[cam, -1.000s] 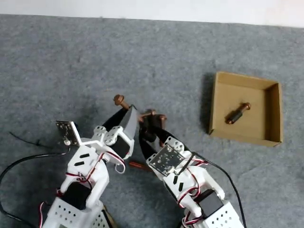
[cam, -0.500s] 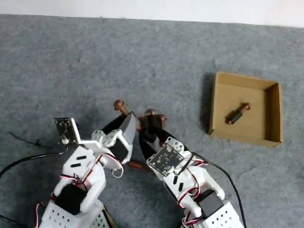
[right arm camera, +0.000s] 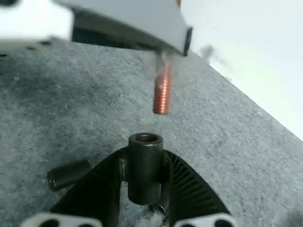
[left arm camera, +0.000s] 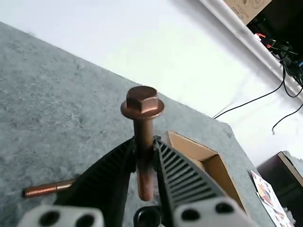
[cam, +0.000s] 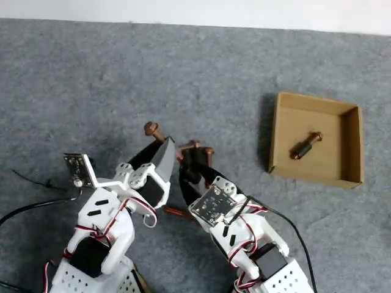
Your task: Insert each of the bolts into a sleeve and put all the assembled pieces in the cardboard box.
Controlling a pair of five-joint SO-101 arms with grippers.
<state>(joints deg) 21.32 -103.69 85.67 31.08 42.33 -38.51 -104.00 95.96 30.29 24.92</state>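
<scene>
Left jaws shut on a bolt (left arm camera: 143, 127), threads down — right jaws shut on an upright sleeve (right arm camera: 144, 161), tip just short of bore. Centre tip, lower straight, no tilt; then to cardboard box (cam: 333, 159) at three o'clock.

Left pincer (left arm camera: 145, 141) is clamped on the shank of a copper-coloured hex flange-head bolt (left arm camera: 142, 111), one of its black ribbed fingers (left arm camera: 177, 172) on each side and the bolt head sticking out past the tips. A second copper-coloured threaded shank (left arm camera: 47, 189) lies flat on the grey carpeted counter (left arm camera: 52, 104), its near end hidden behind one finger. Open brown cardboard box (left arm camera: 201, 156) sits on the counter beyond the pincer, with a white surface (left arm camera: 118, 42) and black cables (left arm camera: 255, 99) past the counter edge.
</scene>
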